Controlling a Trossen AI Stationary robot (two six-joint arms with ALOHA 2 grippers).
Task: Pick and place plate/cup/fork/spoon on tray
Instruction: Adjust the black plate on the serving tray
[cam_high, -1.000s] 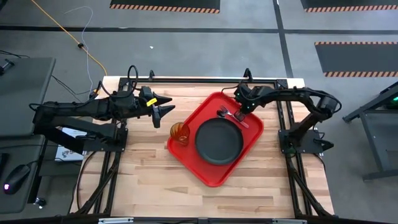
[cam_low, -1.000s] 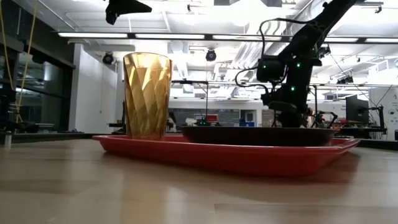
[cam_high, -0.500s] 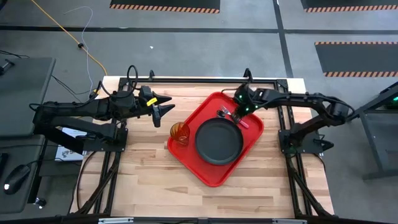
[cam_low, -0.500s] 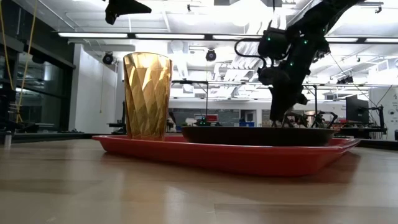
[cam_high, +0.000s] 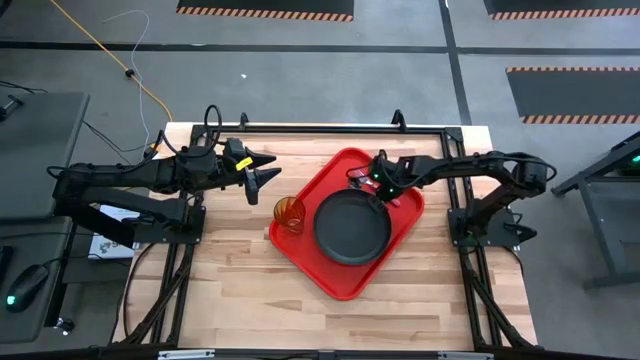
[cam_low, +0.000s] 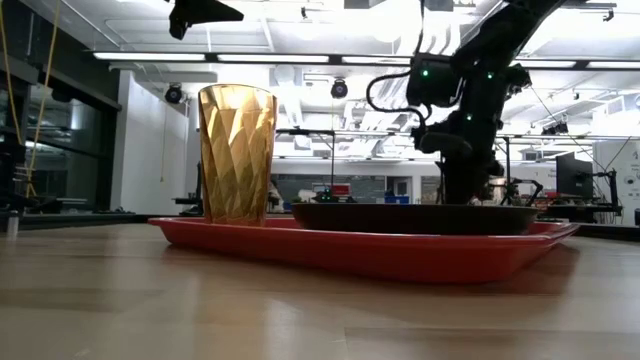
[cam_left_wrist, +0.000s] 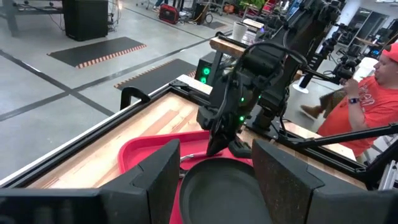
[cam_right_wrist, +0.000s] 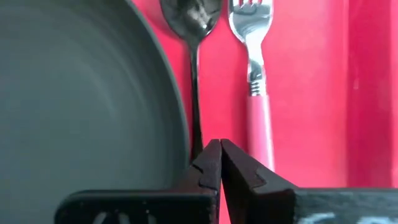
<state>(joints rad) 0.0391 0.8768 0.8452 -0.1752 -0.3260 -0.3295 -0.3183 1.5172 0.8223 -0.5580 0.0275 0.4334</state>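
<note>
The red tray lies at the table's middle right. On it rest the dark plate, the amber cup standing upright near its left corner, and, side by side beyond the plate's far rim, the spoon and the pink-handled fork. My right gripper is shut and low over the spoon's handle, beside the plate's rim; it also shows in the high view. My left gripper is open and empty, raised to the left of the tray. My right gripper's shut fingertips stand right over the spoon's handle, which runs in under one of them. The finger hides the spot, so I cannot tell whether it touches the handle. The spoon lies flat on the tray.
Bare wood lies near and left of the tray. A black metal frame runs along the table's far edge. A person in a red shirt is beyond the table's right side.
My right gripper has moved a little toward the table's near-left, from the tray's far corner to the spoon and fork by the plate's far rim, its wrist tipping on the way. The plate, cup, spoon and fork have stayed put.
</note>
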